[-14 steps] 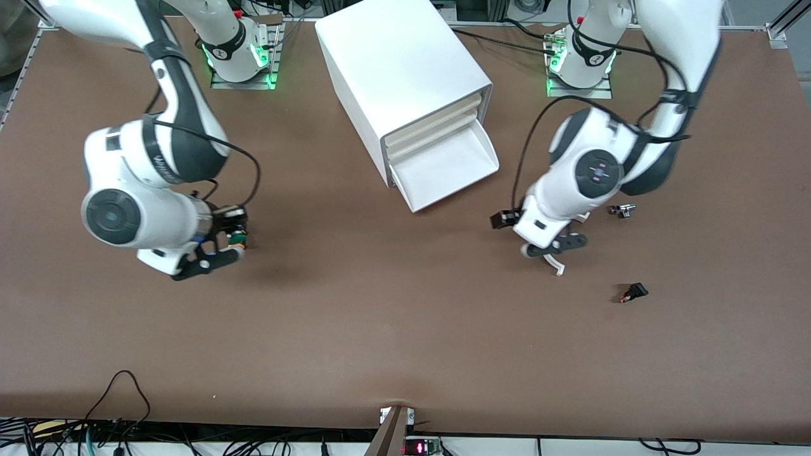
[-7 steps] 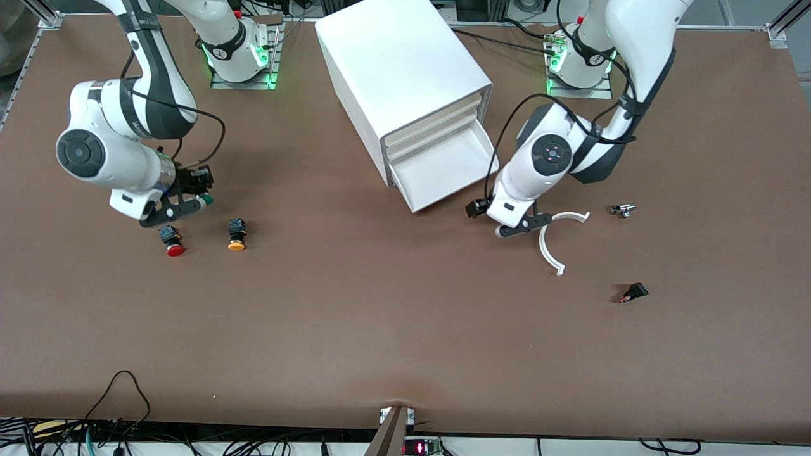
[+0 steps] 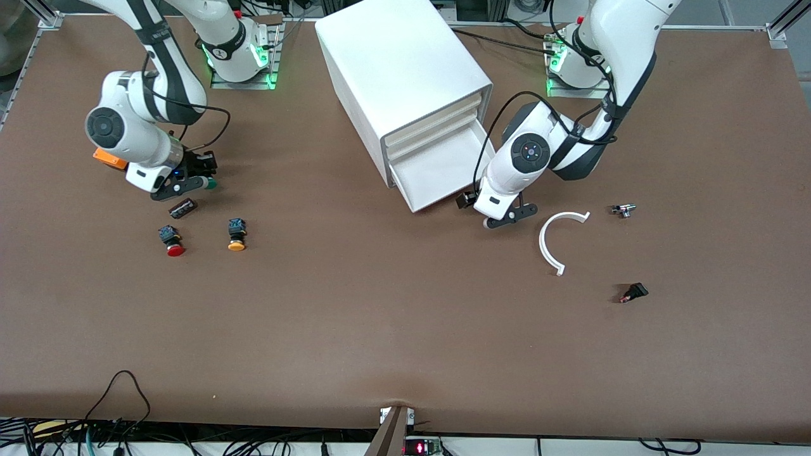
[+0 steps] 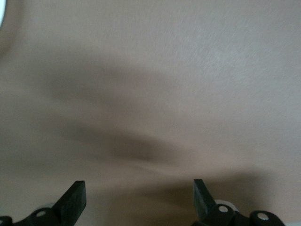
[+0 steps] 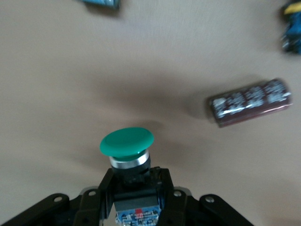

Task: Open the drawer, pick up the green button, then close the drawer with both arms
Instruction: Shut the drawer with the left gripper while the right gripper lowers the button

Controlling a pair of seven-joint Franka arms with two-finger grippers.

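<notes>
Meanwhile, drawer (image 3: pixel 447 170) open; button (image 5: pixel 127 143) in right claw (image 5: pixel 134 188).

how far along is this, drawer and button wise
Done: the bottom drawer is pulled out, its visible tray showing nothing inside. In hand: the right gripper is shut on the green button, held over the table near the red button and yellow button. Left: closing the drawer; the left gripper, open, hangs beside its front corner.

A brown table (image 3: pixel 380 329) (cables (image 3: pixel 114 418) along its near edge).
</notes>
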